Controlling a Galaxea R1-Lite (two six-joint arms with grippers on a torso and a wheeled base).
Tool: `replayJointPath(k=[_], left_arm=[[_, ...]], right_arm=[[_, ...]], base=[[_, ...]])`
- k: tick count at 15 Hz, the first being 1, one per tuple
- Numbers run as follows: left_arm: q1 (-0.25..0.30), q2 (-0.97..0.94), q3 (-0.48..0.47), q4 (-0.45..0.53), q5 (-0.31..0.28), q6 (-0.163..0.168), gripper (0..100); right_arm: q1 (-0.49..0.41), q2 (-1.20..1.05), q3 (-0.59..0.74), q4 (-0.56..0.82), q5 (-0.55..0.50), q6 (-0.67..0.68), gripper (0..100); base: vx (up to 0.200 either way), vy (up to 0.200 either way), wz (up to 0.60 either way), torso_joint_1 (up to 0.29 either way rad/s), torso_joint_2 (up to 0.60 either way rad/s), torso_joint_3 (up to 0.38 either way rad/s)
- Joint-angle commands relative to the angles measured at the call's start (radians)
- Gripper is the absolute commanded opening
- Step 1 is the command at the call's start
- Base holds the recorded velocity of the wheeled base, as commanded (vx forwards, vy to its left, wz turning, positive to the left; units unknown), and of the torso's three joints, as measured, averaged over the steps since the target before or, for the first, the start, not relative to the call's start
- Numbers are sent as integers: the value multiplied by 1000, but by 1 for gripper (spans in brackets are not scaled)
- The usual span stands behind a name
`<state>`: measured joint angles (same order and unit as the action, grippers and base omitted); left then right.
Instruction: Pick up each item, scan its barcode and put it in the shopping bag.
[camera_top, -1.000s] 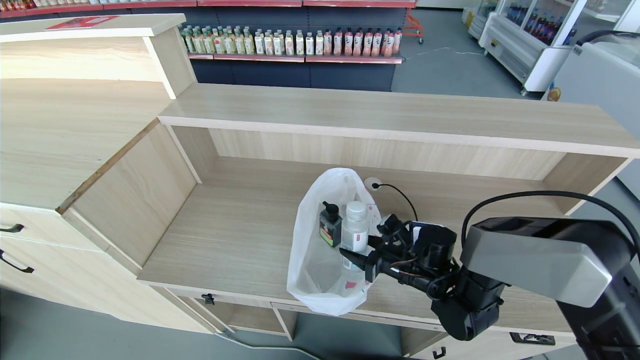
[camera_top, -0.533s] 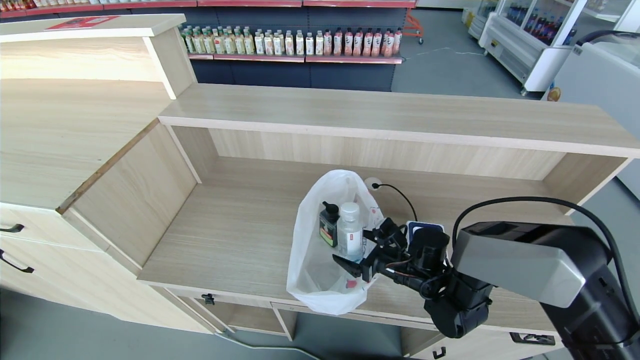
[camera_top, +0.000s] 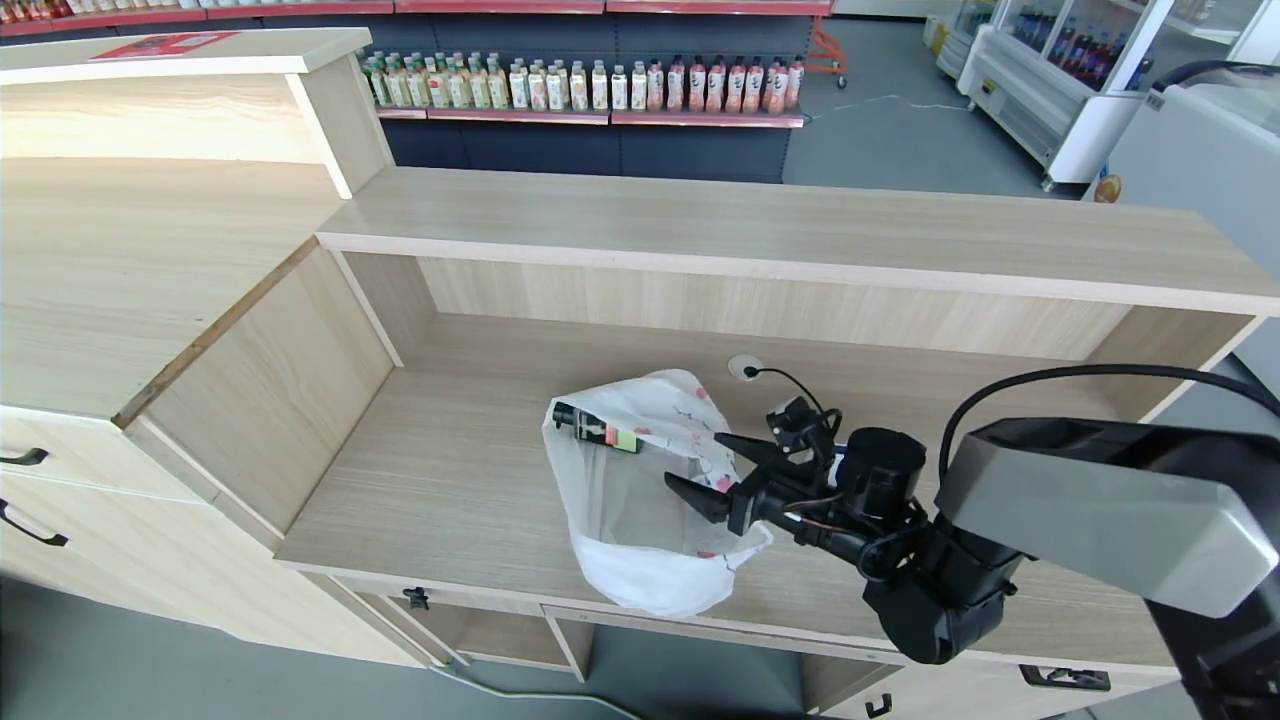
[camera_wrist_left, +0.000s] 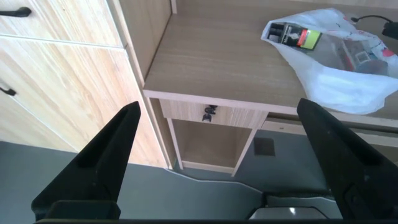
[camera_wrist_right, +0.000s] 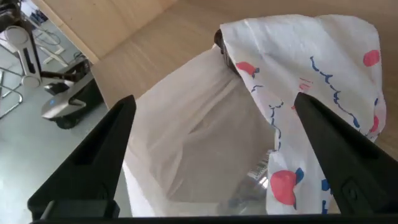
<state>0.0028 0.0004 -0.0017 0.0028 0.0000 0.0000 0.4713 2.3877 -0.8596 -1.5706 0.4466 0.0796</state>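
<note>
On the wooden counter (camera_top: 470, 470) the white shopping bag (camera_top: 630, 560) lies slumped; left tool (camera_wrist_left: 217, 106) and right tool (camera_top: 693, 458) gape.

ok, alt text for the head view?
A white shopping bag lies slumped on a wooden counter, with a dark bottle on its side at the bag's far rim. The right gripper, open, hovers at the bag's right side. Behind stand drink shelves.

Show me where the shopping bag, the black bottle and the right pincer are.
shopping bag (camera_top: 640, 585), head view, white lower wall.
black bottle (camera_top: 598, 431), head view, middle of body.
right pincer (camera_top: 693, 460), head view, midway between fingertips.
</note>
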Motion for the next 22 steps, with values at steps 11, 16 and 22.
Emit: replayJointPath(k=[11, 16, 22], left_arm=[[0, 0, 0, 0, 0, 0, 100], [0, 0, 0, 0, 0, 0, 100], [0, 0, 0, 0, 0, 0, 100]], right_arm=[[-203, -568, 487, 75, -114, 58, 100], [-431, -1174, 494, 750, -227, 49, 100], [-507, -1779, 860, 1058, -332, -52, 100]], base=[[0, 0, 0, 0, 0, 0], [0, 0, 0, 0, 0, 0], [0, 0, 0, 0, 0, 0]])
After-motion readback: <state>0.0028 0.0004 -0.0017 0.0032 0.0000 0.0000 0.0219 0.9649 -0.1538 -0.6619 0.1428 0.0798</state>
